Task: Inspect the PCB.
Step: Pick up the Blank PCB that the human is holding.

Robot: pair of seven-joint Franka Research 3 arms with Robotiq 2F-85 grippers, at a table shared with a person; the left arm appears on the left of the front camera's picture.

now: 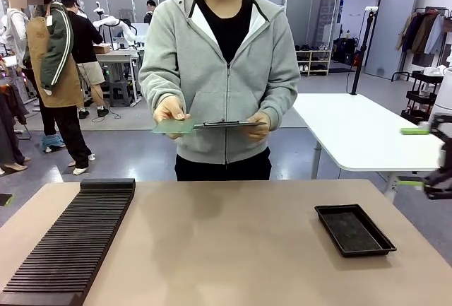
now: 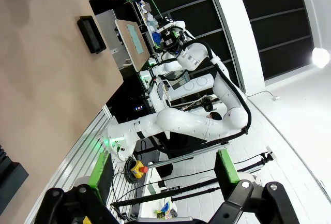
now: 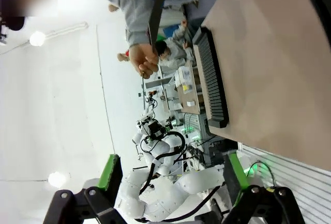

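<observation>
Across the table a person in a grey hoodie holds the green PCB (image 1: 173,126) flat in one hand, beside a clipboard (image 1: 227,124) in the other hand. Both are at waist height, above the far edge. My right gripper (image 1: 417,157) hangs at the right edge, off the table's side. It is open with nothing between its green pads and far from the PCB. In the right wrist view that gripper (image 3: 170,182) is open, and the person's hand (image 3: 144,61) and the edge-on clipboard (image 3: 158,6) lie far beyond it. My left gripper (image 2: 163,182) is open and empty, away from the table.
A shallow black tray (image 1: 353,230) lies on the tan table (image 1: 226,249) at the right and also shows in the left wrist view (image 2: 92,34). A long black slotted rack (image 1: 70,242) runs along the left side. A white table (image 1: 360,133) stands behind at the right.
</observation>
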